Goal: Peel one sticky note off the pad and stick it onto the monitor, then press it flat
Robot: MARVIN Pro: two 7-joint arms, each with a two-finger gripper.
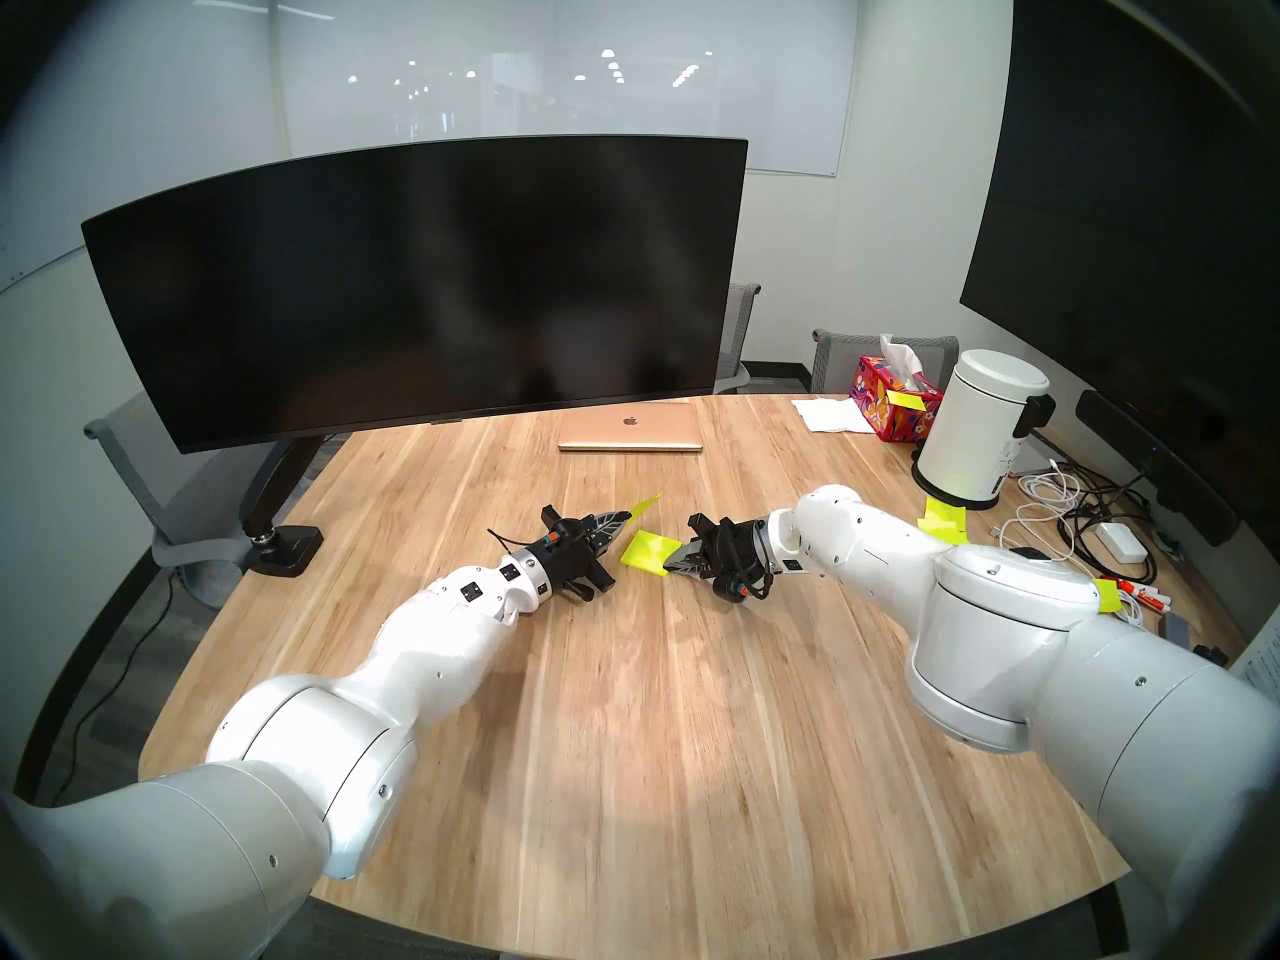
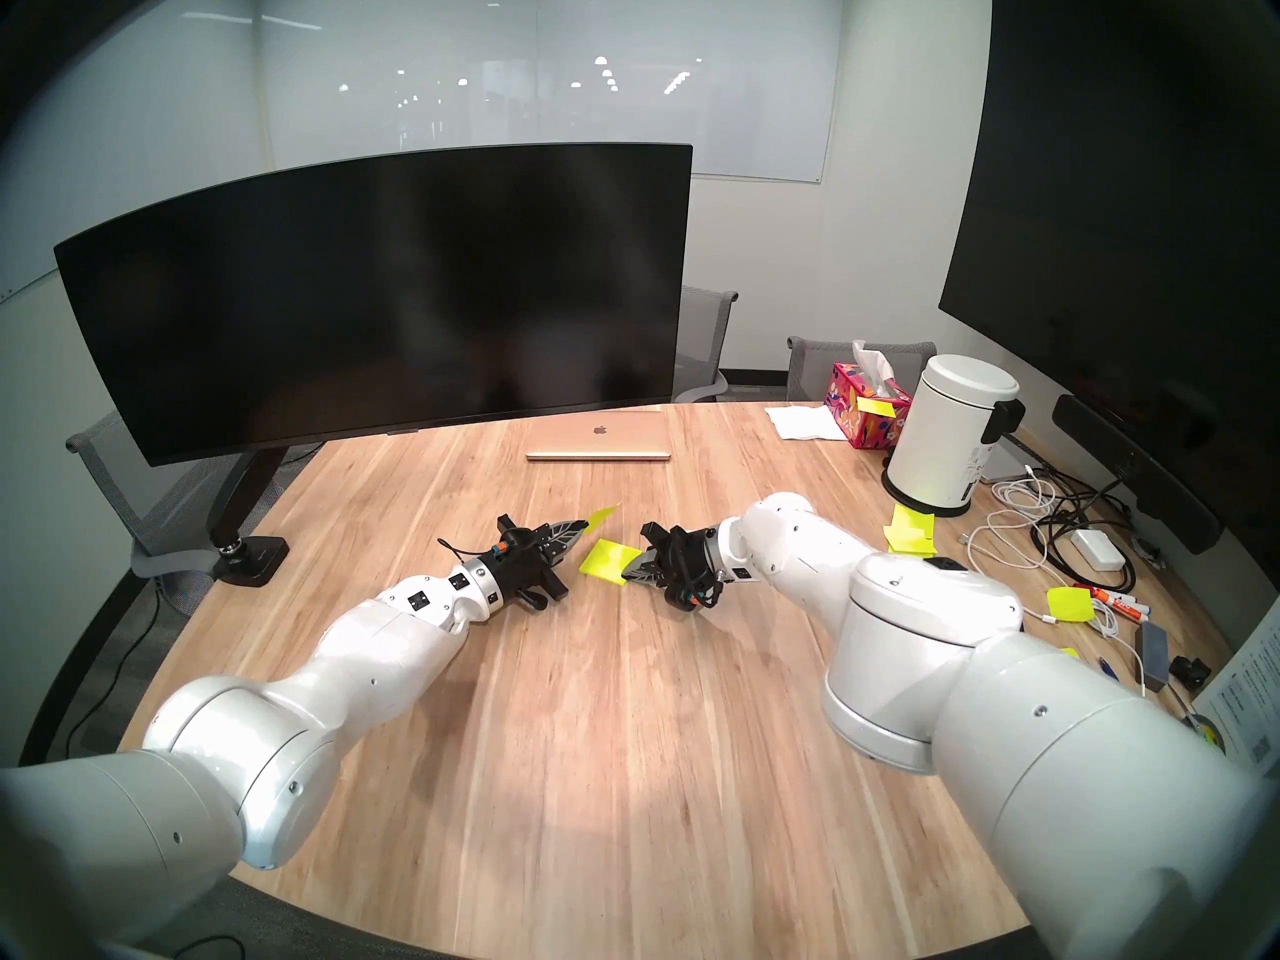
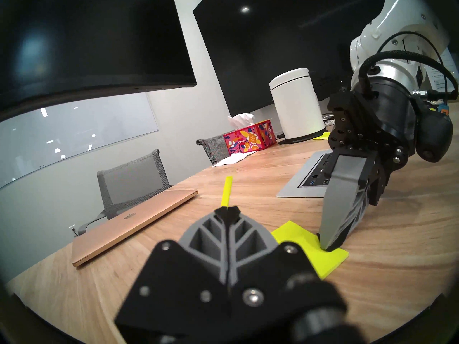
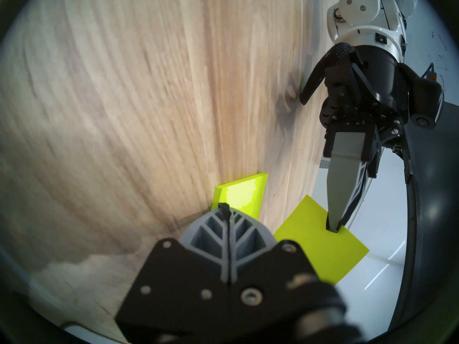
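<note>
the left arm [image 1: 415,633] reaches forward over the table, its wrist about level. the left gripper [image 1: 627,517] has its jaws closed, pinching a sticky note [image 1: 644,505] at the tips. the right arm [image 1: 970,591] comes in from the right, wrist angled downward. the right gripper [image 1: 668,564] has its jaws closed, tips pressing down on the pad [image 1: 644,548].

Glossy white jointed arms [image 1: 443,633], black wrists, grey ribbed fingers [image 3: 211,234], looped black cables, silver screws
</note>
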